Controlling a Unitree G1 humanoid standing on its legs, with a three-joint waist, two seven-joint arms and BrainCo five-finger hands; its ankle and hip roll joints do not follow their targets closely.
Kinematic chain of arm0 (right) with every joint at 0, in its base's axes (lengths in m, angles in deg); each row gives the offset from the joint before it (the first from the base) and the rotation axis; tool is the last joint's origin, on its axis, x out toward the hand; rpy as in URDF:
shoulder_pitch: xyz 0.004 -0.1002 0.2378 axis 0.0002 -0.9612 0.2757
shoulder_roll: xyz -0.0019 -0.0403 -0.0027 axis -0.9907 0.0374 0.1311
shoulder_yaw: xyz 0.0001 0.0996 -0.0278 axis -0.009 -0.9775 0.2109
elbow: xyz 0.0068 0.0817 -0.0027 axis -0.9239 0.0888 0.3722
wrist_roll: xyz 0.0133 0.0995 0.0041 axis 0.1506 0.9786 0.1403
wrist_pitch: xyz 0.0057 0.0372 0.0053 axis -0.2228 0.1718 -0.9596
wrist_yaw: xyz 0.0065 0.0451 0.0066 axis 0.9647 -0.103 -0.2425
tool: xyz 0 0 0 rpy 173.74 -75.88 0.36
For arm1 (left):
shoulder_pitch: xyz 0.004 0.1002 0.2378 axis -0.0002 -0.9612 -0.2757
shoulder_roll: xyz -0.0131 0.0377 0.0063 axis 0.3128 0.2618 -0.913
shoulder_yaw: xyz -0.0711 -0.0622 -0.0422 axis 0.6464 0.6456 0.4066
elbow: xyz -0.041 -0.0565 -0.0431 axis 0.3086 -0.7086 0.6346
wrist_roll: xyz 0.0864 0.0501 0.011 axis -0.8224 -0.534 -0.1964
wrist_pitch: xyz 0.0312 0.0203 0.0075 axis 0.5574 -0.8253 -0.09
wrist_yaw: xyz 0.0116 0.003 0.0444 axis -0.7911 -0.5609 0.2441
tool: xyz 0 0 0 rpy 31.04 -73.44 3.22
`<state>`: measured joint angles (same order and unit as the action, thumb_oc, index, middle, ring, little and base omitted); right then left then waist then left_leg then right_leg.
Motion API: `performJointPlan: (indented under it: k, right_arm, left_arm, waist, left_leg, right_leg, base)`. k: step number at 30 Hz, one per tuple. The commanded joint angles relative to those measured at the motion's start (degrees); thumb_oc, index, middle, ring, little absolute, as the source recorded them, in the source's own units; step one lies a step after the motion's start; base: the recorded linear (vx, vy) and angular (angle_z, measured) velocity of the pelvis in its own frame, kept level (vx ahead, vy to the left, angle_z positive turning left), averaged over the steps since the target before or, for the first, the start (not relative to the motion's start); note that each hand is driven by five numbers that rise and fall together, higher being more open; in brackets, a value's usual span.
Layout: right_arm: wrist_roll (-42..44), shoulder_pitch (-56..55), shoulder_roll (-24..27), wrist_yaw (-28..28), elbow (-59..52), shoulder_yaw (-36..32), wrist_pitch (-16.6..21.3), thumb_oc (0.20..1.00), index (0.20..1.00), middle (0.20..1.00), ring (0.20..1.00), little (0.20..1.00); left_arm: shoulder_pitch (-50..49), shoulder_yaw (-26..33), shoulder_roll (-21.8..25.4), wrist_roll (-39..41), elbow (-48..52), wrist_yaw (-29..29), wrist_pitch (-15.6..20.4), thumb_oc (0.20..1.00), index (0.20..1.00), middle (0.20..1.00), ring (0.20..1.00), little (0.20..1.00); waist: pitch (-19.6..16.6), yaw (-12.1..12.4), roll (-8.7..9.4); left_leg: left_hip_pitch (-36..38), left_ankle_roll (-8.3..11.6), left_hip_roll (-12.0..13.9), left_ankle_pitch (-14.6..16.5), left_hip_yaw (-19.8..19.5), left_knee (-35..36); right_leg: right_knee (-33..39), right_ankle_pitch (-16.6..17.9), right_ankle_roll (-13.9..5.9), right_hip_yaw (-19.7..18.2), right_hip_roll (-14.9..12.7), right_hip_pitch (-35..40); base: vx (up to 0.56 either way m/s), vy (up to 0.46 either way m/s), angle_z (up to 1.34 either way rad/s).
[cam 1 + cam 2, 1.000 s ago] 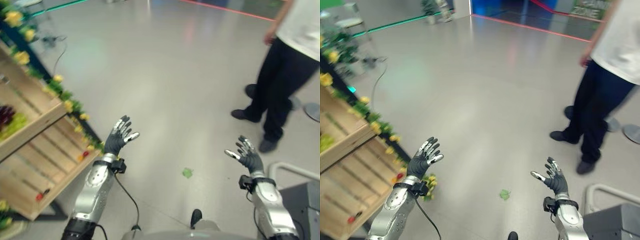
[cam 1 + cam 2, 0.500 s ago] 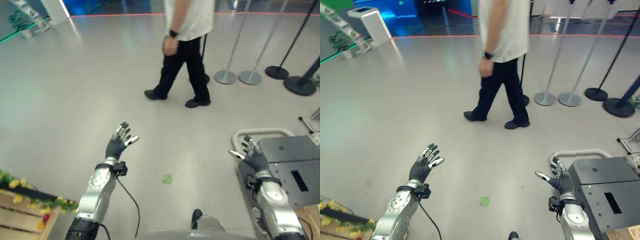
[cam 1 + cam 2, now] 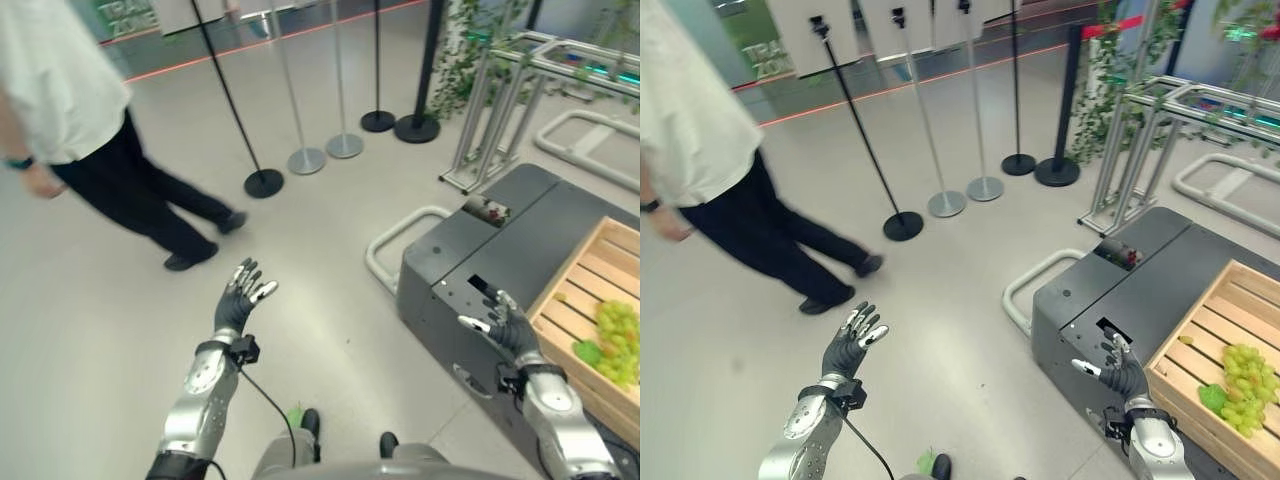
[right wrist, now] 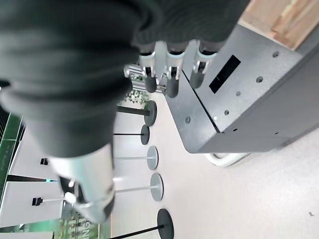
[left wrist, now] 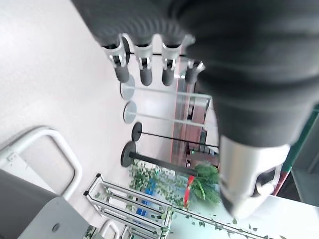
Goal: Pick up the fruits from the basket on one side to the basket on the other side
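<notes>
— Left hand (image 3: 240, 296)?
— Raised over bare grey floor (image 3: 90, 330), fingers straight and spread, palm empty. Same reading from its own wrist view: fingers (image 5: 147, 69) extended in a row, nothing between them and the thumb.

— Right hand (image 3: 508, 327)?
— Raised in front of the dark grey metal cabinet (image 3: 500, 255), fingers splayed and relaxed, nothing held. Confirmed in the right wrist view: fingers (image 4: 172, 69) straight, cabinet top beyond them.

— Location of the fruit?
— Bunch of green grapes (image 3: 1248, 385) lying in the wooden crate (image 3: 1200, 335) at the far right, set on top of the cabinet. Green leaf-shaped item (image 3: 1213, 398) touching the bunch on its near side; exact nature not determinable. Small pale green piece (image 3: 1186, 340) on the crate slats, apart from the bunch. Right hand near the crate's left edge but not over it and not touching the fruit. Left hand well apart from the crate.

— Other items noted?
— Person (image 3: 95, 150) in white top and dark trousers, upper left, mid-stride on the floor. Row of stanchion posts on round bases (image 3: 305, 160) behind. Metal railing frame (image 3: 500, 110) and green foliage (image 3: 1105, 70) at upper right. Small red item (image 3: 1128, 256) in a recess on the cabinet top, too small to identify. White tubular loop (image 3: 395, 235) on the floor against the cabinet's far left corner.
</notes>
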<state>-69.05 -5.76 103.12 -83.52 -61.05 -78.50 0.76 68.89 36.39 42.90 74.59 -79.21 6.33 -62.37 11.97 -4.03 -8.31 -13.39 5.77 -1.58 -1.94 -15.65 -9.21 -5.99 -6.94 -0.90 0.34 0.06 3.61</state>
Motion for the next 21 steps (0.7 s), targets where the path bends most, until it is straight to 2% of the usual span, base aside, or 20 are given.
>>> performJointPlan:
  k: [1,2,5,6,8,9,10,13,14,15,16,17,18,19,20,21]
  right_arm:
    - [0.5,7.0,1.0,-0.8,-3.1,-2.2,3.2,1.000,1.000,1.000,1.000,1.000]
    - [0.4,7.0,0.7,-1.2,-2.7,-2.5,3.1,1.000,1.000,1.000,1.000,1.000]
    - [0.3,6.6,0.3,-0.9,-2.8,-2.5,2.8,1.000,1.000,1.000,1.000,1.000]
    - [0.2,5.9,-0.6,-0.4,-2.8,-2.5,2.9,1.000,1.000,1.000,1.000,1.000]
    - [0.2,5.7,-0.7,-0.4,-2.9,-2.5,2.9,1.000,1.000,1.000,1.000,1.000]
    - [0.0,4.8,-1.6,-0.2,-2.7,-2.7,2.7,1.000,1.000,1.000,1.000,1.000]
    - [0.0,4.3,-2.2,0.1,-2.8,-2.8,2.4,1.000,1.000,1.000,1.000,1.000]
    - [0.3,4.4,-2.9,0.9,-3.0,-2.4,2.7,1.000,1.000,1.000,1.000,1.000]
    - [0.2,4.3,-3.5,1.4,-2.6,-2.2,2.6,1.000,1.000,1.000,1.000,1.000]
    - [0.1,4.4,-3.7,1.2,-2.2,-1.9,2.7,1.000,1.000,1.000,1.000,1.000]
    - [0.1,4.4,-3.7,1.2,-2.2,-2.0,2.7,1.000,1.000,1.000,1.000,1.000]
    - [-0.3,4.8,-4.2,0.9,-1.4,-1.7,2.6,1.000,1.000,1.000,1.000,1.000]
    - [-0.5,4.9,-4.4,0.7,-1.0,-1.4,2.6,1.000,1.000,1.000,1.000,1.000]
    - [-0.5,4.9,-4.5,0.7,-1.0,-1.4,2.6,1.000,1.000,1.000,1.000,1.000]
    - [-0.5,5.5,-4.9,0.0,-0.4,-1.3,2.5,1.000,1.000,1.000,1.000,1.000]
    - [0.0,6.7,-5.2,-0.4,1.5,-0.7,2.3,1.000,1.000,1.000,1.000,1.000]
  left_arm:
    - [1.9,1.6,1.5,0.1,5.4,1.1,3.6,1.000,1.000,1.000,1.000,1.000]
    - [2.1,1.9,1.8,-0.4,5.5,1.4,3.6,1.000,1.000,1.000,1.000,1.000]
    - [2.1,2.0,2.4,-0.3,5.6,1.3,3.6,1.000,1.000,1.000,1.000,1.000]
    - [2.0,1.6,2.8,-1.1,6.1,1.4,3.6,1.000,1.000,1.000,1.000,1.000]
    - [2.0,1.6,2.9,-1.1,6.1,1.4,3.6,1.000,1.000,1.000,1.000,1.000]
    - [3.0,0.6,3.2,-1.7,5.6,1.5,3.3,1.000,1.000,1.000,1.000,1.000]
    - [3.1,0.1,3.4,-2.1,5.4,1.6,3.3,1.000,1.000,1.000,1.000,1.000]
    - [3.0,-0.1,4.5,-3.3,5.3,1.5,3.1,1.000,1.000,1.000,1.000,1.000]
    - [3.1,-0.3,5.3,-3.7,5.1,1.4,2.7,1.000,1.000,1.000,1.000,1.000]
    - [3.2,-0.3,5.4,-4.0,4.7,1.9,2.6,1.000,1.000,1.000,1.000,1.000]
    - [3.2,-0.4,5.3,-4.0,4.7,1.9,2.6,1.000,1.000,1.000,1.000,1.000]
    - [3.2,-0.4,5.6,-4.4,4.2,2.3,2.4,1.000,1.000,1.000,1.000,1.000]
    - [3.1,-0.5,5.4,-4.1,3.5,2.5,2.2,1.000,1.000,1.000,1.000,1.000]
    - [3.1,-0.5,5.4,-4.1,3.5,2.5,2.2,1.000,1.000,1.000,1.000,1.000]
    - [3.3,-0.2,5.6,-4.4,2.8,2.6,2.2,1.000,1.000,1.000,1.000,1.000]
    - [4.2,-0.2,5.2,-3.3,1.1,3.4,2.3,1.000,1.000,1.000,1.000,1.000]
  waist:
    - [2.6,2.1,4.26]
    - [2.3,2.1,4.67]
    - [1.6,2.6,5.03]
    - [0.4,2.5,5.78]
    - [0.2,2.6,5.89]
    - [-0.4,2.2,7.06]
    - [-1.3,2.2,7.91]
    - [-2.4,1.2,9.31]
    - [-2.0,0.5,8.96]
    - [-1.4,0.4,8.60]
    - [-1.6,0.4,8.75]
    - [-0.4,-0.7,7.10]
    - [-0.4,-1.0,6.98]
    - [-0.3,-1.1,7.03]
    - [0.0,-1.2,6.51]
    - [-0.2,-0.7,6.96]
  left_leg:
    - [-2.4,1.77,2.0,-3.1,0.9,7.0]
    - [-3.1,1.72,2.8,-3.8,1.4,7.1]
    - [-1.8,1.49,3.0,-3.9,1.0,6.1]
    - [-1.5,1.33,3.6,-5.0,0.5,5.7]
    - [-1.6,1.32,3.6,-5.1,0.6,5.8]
    - [-1.7,0.68,3.5,-4.6,3.1,5.0]
    - [-0.4,-0.86,2.8,-3.9,4.5,6.3]
    - [2.2,-3.23,1.2,-1.0,7.3,6.6]
    - [4.6,-4.73,1.2,0.2,8.5,6.9]
    - [6.2,-5.23,1.8,0.7,9.7,7.4]
    - [6.3,-5.22,1.7,1.0,9.8,7.6]
    - [9.5,-5.67,3.2,1.5,11.4,9.6]
    - [10.3,-5.53,3.4,1.7,12.1,9.9]
    - [10.5,-5.54,3.3,1.7,12.0,9.9]
    - [11.7,-5.41,4.1,2.2,12.5,10.8]
    - [12.4,-4.69,4.1,2.9,14.3,11.3]
  right_leg:
    - [4.4,-10.0,-0.07,-12.6,1.4,11.1]
    - [5.1,-11.2,-0.78,-14.4,1.0,13.1]
    - [5.8,-11.6,-1.29,-16.9,0.2,14.1]
    - [4.8,-12.0,-1.87,-17.4,-1.2,14.2]
    - [4.7,-12.2,-1.90,-17.4,-1.3,14.0]
    - [1.1,-11.7,-3.62,-15.4,-3.1,13.5]
    - [-3.5,-11.4,-4.82,-15.0,-3.5,11.5]
    - [-11.3,-5.4,-8.88,-14.8,-2.7,7.1]
    - [-19.1,-0.4,-10.83,-11.6,-2.4,2.1]
    - [-23.4,2.1,-11.54,-8.1,-2.7,-1.3]
    - [-23.6,1.8,-11.45,-8.0,-2.8,-1.3]
    - [-28.5,3.2,-12.17,-2.7,-3.3,-7.0]
    - [-27.3,2.7,-11.75,-1.1,-4.9,-7.2]
    - [-27.2,2.7,-11.75,-1.0,-4.9,-6.9]
    - [-26.0,1.0,-10.76,1.1,-6.3,-9.4]
    - [-16.0,-3.1,-8.74,7.4,-7.8,-9.1]
  base:
    - [0.33,0.112,-0.58]
    - [0.23,0.091,-0.21]
    - [0.32,0.176,-0.27]
    - [0.34,0.207,-0.57]
    - [0.27,0.142,-1.10]
    - [0.44,0.200,-0.70]
    - [0.54,0.241,0.03]
    - [0.35,0.202,-0.29]
    - [0.31,0.316,-0.59]
    - [0.21,0.224,-0.62]
    - [0.17,0.261,-0.83]
    - [0.18,0.208,-0.94]
    - [0.16,0.215,-0.87]
    - [0.12,0.085,-0.60]
    - [0.15,0.066,-0.48]
    - [0.16,0.063,-0.44]
